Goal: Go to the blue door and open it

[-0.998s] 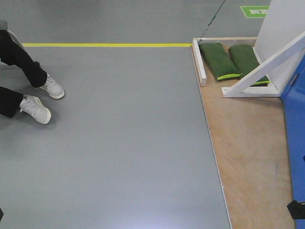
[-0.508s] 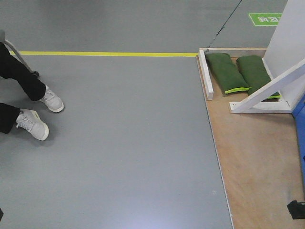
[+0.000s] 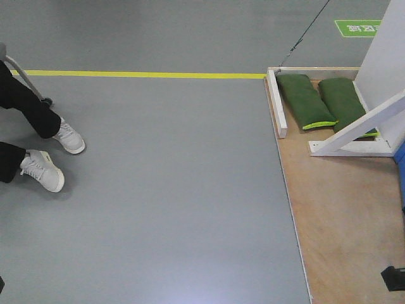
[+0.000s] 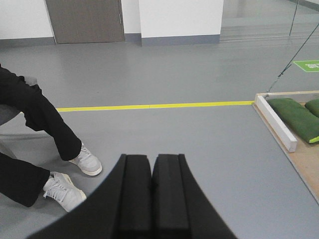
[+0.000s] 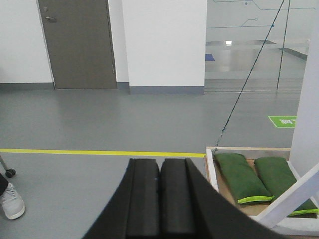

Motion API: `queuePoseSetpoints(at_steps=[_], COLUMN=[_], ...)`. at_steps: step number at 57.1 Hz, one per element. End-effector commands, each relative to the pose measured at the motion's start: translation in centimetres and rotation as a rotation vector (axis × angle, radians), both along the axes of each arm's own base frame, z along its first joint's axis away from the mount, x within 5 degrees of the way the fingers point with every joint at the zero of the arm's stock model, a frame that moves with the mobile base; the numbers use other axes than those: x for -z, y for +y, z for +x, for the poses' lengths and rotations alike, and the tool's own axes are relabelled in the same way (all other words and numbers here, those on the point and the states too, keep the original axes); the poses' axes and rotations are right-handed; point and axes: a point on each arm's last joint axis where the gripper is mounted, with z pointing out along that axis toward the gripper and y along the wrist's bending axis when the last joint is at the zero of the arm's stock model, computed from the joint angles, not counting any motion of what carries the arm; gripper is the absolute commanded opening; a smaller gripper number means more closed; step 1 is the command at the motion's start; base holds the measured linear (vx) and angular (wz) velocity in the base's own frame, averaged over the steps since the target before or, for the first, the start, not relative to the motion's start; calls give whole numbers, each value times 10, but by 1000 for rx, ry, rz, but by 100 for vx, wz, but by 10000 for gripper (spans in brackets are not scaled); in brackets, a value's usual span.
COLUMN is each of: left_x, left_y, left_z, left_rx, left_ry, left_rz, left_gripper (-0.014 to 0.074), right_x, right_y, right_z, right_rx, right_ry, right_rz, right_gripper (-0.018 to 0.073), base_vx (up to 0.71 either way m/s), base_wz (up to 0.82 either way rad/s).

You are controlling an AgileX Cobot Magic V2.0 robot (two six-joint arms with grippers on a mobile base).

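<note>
- Grey smooth floor (image 3: 164, 209) fills the front view from 6 to 11 o'clock. It lies bare between a person's legs (image 3: 25, 107) at 9 o'clock and the plywood platform (image 3: 335, 215) at 3 to 5 o'clock.
- A yellow tape line (image 3: 145, 75) runs straight across toward 12 o'clock and ends at the platform's far corner.
- The platform's floor-side edge runs from 1 o'clock down to 5 o'clock. A white batten (image 3: 276, 104) lies along its far end. Two green sandbags (image 3: 305, 100) lie just beside the batten, and a white frame brace (image 3: 361, 126) crosses over one of them.
- The blue door (image 3: 402, 174) shows only as a thin blue strip at 3 o'clock, cut by the picture's right edge, on the platform next to the brace.
- White sneakers (image 3: 41, 170) rest on the floor at 9 o'clock, well apart from the platform.
- A green floor sign (image 3: 357, 28) at 1 o'clock bears white characters too small to read. A black cable (image 3: 304, 31) slants past it.
- The left gripper (image 4: 151, 189) has its black fingers pressed together with nothing between them, over bare floor.
- The right gripper (image 5: 159, 199) is closed the same way, empty, with the sandbags at 4 o'clock in its view.
</note>
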Motion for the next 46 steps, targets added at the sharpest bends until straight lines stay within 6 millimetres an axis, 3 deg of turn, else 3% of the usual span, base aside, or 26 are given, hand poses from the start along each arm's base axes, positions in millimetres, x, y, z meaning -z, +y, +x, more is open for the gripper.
queuePoseSetpoints(at_steps=[1,28,36,46], left_x=[-17,-17,-17,-17], left_y=[-1,-1,-1,-1], left_z=[-1,-1,-1,-1], left_rx=[11,11,11,11], left_ry=[-123,-123,-123,-123], left_rz=[-10,-10,-10,-10], left_gripper=[73,73,73,73], right_x=[-7,-14,-51,-133], right_y=[0,0,1,2], right_z=[-1,2,15,36], right_rx=[-5,-1,3,12], right_ry=[-92,-56,112,287], right_rz=[-3,-6,-22,-36], right_gripper=[12,12,12,12], base_vx=[2,0,0,0], base_wz=[0,0,0,0])
